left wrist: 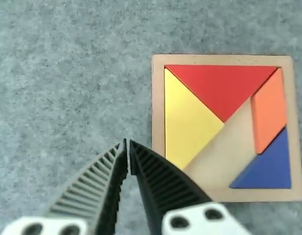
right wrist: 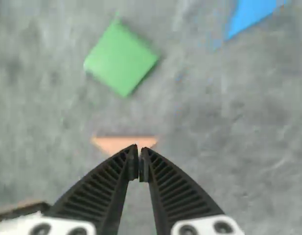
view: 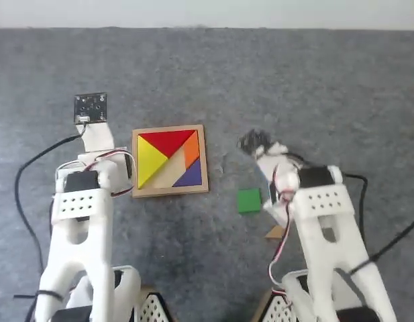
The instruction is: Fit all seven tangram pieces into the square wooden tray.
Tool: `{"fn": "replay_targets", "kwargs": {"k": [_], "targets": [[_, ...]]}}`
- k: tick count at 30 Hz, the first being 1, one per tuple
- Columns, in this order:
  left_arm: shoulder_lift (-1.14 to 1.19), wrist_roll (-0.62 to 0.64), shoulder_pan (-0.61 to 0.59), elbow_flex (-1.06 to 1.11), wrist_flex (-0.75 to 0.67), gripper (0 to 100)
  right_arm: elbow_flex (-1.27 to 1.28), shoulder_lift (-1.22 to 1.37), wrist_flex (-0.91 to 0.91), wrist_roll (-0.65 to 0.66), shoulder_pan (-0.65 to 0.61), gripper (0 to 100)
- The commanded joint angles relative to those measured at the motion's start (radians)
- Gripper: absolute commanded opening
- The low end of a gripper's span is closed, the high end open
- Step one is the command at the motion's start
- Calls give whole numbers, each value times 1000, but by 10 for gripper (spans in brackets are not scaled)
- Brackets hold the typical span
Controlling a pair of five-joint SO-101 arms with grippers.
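1. The square wooden tray (view: 170, 191) lies flat on the tabletop, partly filled, with bare wood showing in its middle.
2. Inside the tray, a red triangle (view: 168, 142) lies along the far edge. A yellow triangle (view: 149, 164) lies along the left edge, an orange parallelogram (view: 191, 155) along the right edge, and a dark blue triangle (view: 190, 177) in the near right corner.
3. A green square (view: 248, 200) lies flat to the right of the tray, apart from it.
4. A pale orange triangle (right wrist: 124, 143) lies farther right of the tray.
5. A light blue piece (right wrist: 251, 12) lies outside the tray.

The left arm (view: 78, 221) and right arm (view: 327, 221) are white plastic with black cables (view: 22, 194). The left end effector (left wrist: 127, 143) and right end effector (right wrist: 139, 149) have black ribbed fingers (left wrist: 160, 174).
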Motion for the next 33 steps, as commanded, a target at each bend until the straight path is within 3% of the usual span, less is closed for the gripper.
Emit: {"fn": "replay_targets", "kwargs": {"k": [1, 4, 6, 8, 11, 15, 22, 26, 33], "targets": [[-31, -6, 3, -2, 12, 13, 57, -174, 82, 26, -8, 21], [-31, -6, 3, 1, 9, 13, 83, -331, 168, 86, -5, 44], [-31, -8, 3, 7, 9, 13, 84, -394, 200, 149, -5, 114], [-35, -8, 3, 10, 9, 13, 86, -390, 203, 186, -5, 181], [-37, -8, 3, 10, 9, 13, 86, -317, 202, 169, -12, 195], [-31, -8, 5, 12, 9, 13, 130, -211, 99, 140, -15, 199], [-35, -8, 3, 15, 12, 13, 247, -151, 7, 365, -13, 198], [-34, -8, 3, 15, 9, 13, 247, -107, -35, 373, -27, 198], [-31, -9, 3, 15, 9, 13, 245, 61, -306, 368, -21, 197]]}}
